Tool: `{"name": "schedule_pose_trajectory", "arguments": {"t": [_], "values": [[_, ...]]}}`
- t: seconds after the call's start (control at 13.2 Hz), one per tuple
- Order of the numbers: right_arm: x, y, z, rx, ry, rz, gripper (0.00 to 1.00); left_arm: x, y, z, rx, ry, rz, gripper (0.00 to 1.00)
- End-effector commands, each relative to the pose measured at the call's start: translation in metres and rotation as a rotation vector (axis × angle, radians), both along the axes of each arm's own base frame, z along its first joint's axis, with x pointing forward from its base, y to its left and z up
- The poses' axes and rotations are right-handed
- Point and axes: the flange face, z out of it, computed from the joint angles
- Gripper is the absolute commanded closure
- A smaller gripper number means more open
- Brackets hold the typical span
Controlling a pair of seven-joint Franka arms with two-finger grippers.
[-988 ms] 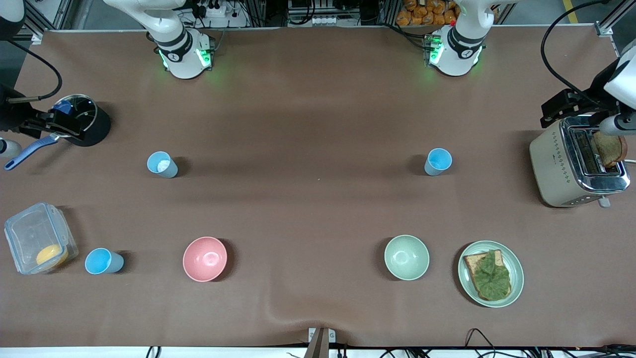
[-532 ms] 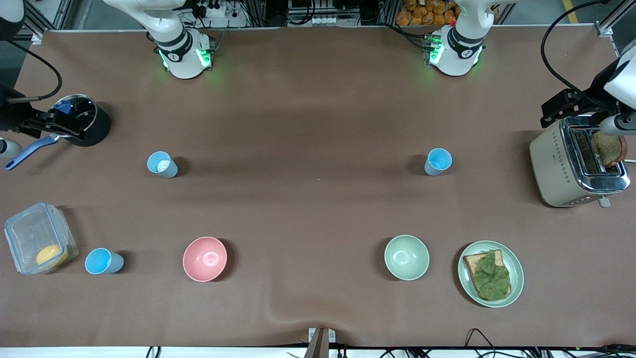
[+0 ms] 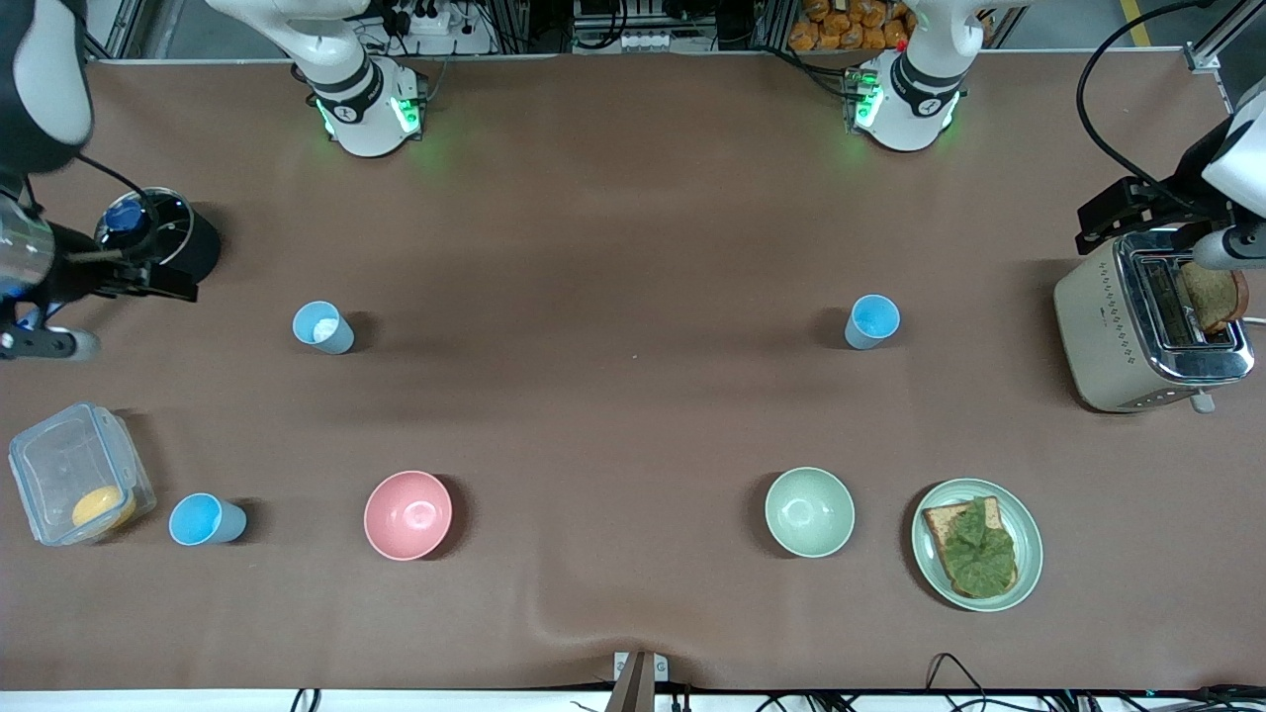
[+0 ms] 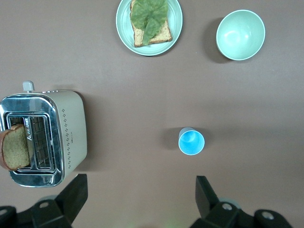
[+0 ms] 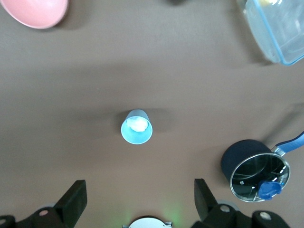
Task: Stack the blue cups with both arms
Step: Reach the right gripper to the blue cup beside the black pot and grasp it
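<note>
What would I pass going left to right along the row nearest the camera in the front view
Clear container with something yellow inside → blue cup → pink bowl → pale green bowl → plate with toast and a green leaf.
</note>
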Motion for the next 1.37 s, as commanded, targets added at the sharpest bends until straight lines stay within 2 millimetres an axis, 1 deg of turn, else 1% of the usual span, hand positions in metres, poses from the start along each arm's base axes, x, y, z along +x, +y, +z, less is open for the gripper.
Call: {"name": "schedule_pose_trajectory", "arguments": {"t": [0.0, 0.23, 0.53, 0.61, 0.76, 0.84, 0.99, 1.06, 1.14, 1.29], "values": [[-0.016, -0.009, -0.041, 0.003, -0.005, 0.01, 0.0, 0.0, -0.001, 0.003, -0.021, -0.008, 0.005, 0.0], [-0.028, -0.017, -0.089, 0.018, -0.045, 0.064, 0.0, 0.0, -0.001, 0.003, -0.021, -0.008, 0.005, 0.0], [-0.048, -0.027, -0.161, 0.038, -0.079, 0.133, 0.0, 0.001, 0.0, 0.003, -0.019, -0.006, 0.005, 0.0], [-0.055, -0.034, -0.18, 0.045, -0.084, 0.143, 0.0, 0.001, -0.001, 0.003, -0.019, -0.006, 0.004, 0.0], [-0.065, -0.037, -0.214, 0.051, -0.095, 0.162, 0.0, 0.0, -0.001, 0.003, -0.019, -0.008, 0.005, 0.0], [-0.067, -0.037, -0.227, 0.054, -0.084, 0.163, 0.0, 0.001, 0.0, 0.003, -0.019, -0.006, 0.005, 0.0], [-0.069, -0.038, -0.24, 0.065, -0.059, 0.184, 0.0, 0.0, -0.001, 0.003, -0.019, -0.008, 0.005, 0.0], [-0.07, -0.038, -0.252, 0.07, -0.036, 0.185, 0.0, 0.0, -0.001, 0.003, -0.019, -0.006, 0.005, 0.0], [-0.072, -0.037, -0.268, 0.077, -0.008, 0.184, 0.0, 0.0, -0.001, 0.003, -0.019, -0.008, 0.005, 0.0], [-0.072, -0.035, -0.28, 0.095, 0.002, 0.169, 0.0, 0.0, -0.001, 0.003, -0.019, -0.008, 0.004, 0.0]]}}
